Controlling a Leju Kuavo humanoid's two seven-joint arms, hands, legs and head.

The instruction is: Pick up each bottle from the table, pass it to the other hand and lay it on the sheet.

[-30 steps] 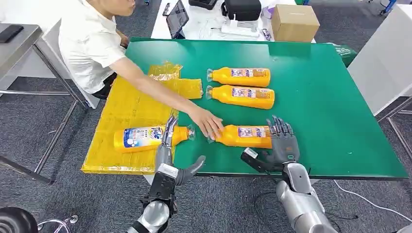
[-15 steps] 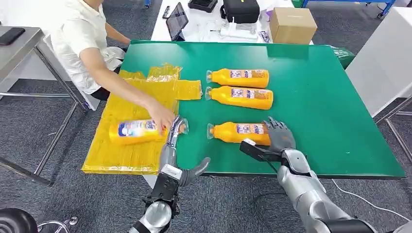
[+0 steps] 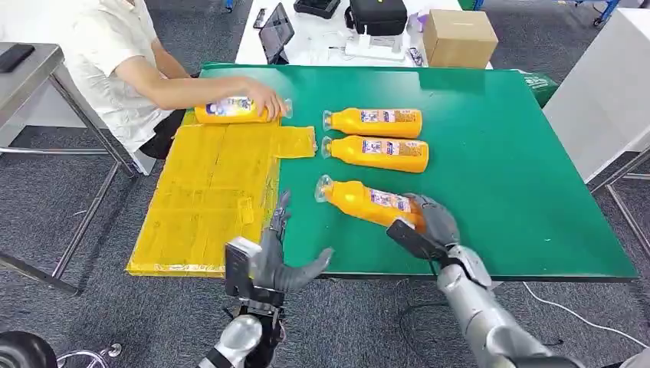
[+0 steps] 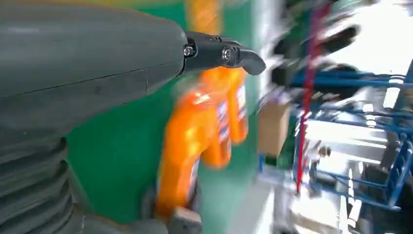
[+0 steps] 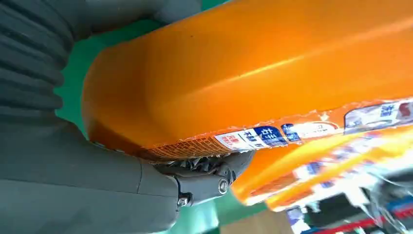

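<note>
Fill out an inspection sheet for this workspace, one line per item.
Surface: green table, yellow sheet over its left edge.
Job's things: two orange bottles lying side by side; nearest bottle tilted; a fourth bottle under a person's hand at the sheet's far end.
Clutter: nothing seen on the green table.
Hands: right hand grips the nearest bottle's base; left hand holds nothing, fingers apart.
Cables: white cable on the floor.
Surroundings: cardboard box and tablet on the white table behind.

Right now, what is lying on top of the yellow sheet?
One orange bottle lies at the far end of the yellow sheet, under a person's hand. The sheet beneath that bottle is covered.
</note>
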